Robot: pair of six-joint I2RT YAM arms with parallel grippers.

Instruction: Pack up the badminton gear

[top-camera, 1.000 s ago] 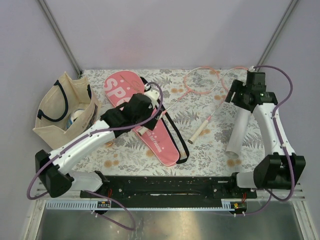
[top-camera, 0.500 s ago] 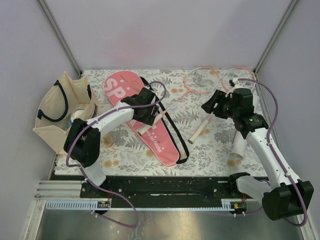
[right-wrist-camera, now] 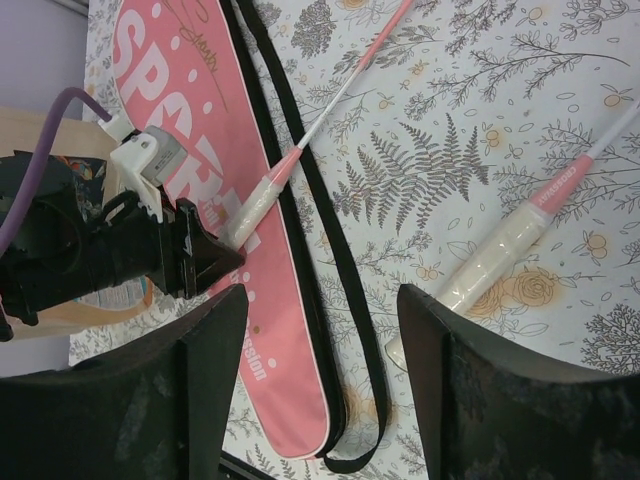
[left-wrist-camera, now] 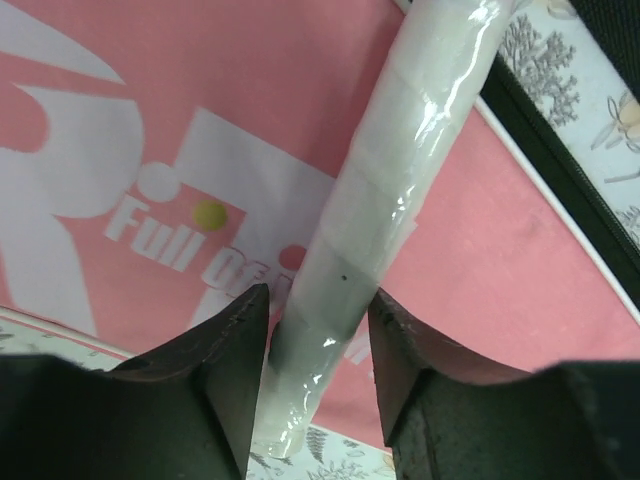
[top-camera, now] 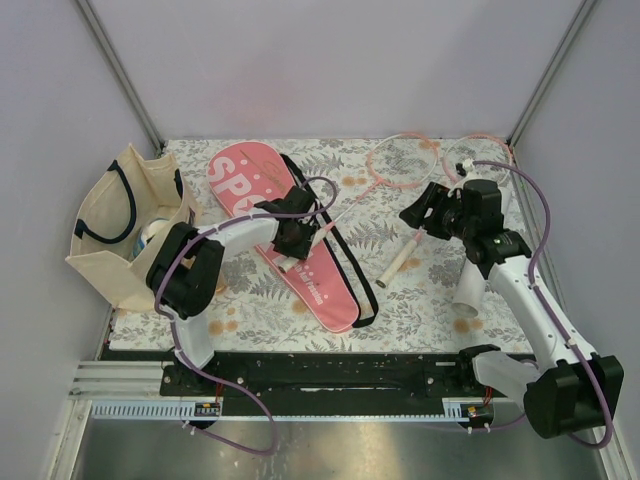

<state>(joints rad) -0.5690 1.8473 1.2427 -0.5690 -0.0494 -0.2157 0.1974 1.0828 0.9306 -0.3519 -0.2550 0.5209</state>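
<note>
A floral-patterned table [top-camera: 420,290] carries the badminton gear, with a beige tote [top-camera: 110,250] standing at its left edge. The pink cover [top-camera: 245,178] lies flat and slantwise left of centre, running from the far side toward the near edge. Its black strap [top-camera: 355,265] loops along its right side. The white tube [top-camera: 468,292] lies at the right, partly hidden under the right arm.

Two pink rackets have their heads side by side at the far right of the table. One racket [top-camera: 400,165] reaches down-left, and its white handle [left-wrist-camera: 380,200] rests on the cover. The other racket's handle [top-camera: 400,262] lies on the bare table between cover and tube.

The left gripper [top-camera: 300,235] is low over the cover. Its fingers [left-wrist-camera: 230,340] stand on either side of the first racket's handle, close against it. Whether they actually pinch it cannot be told. The right gripper [top-camera: 420,215] hangs above the table near the second handle, jaws wide apart with nothing between them.
</note>
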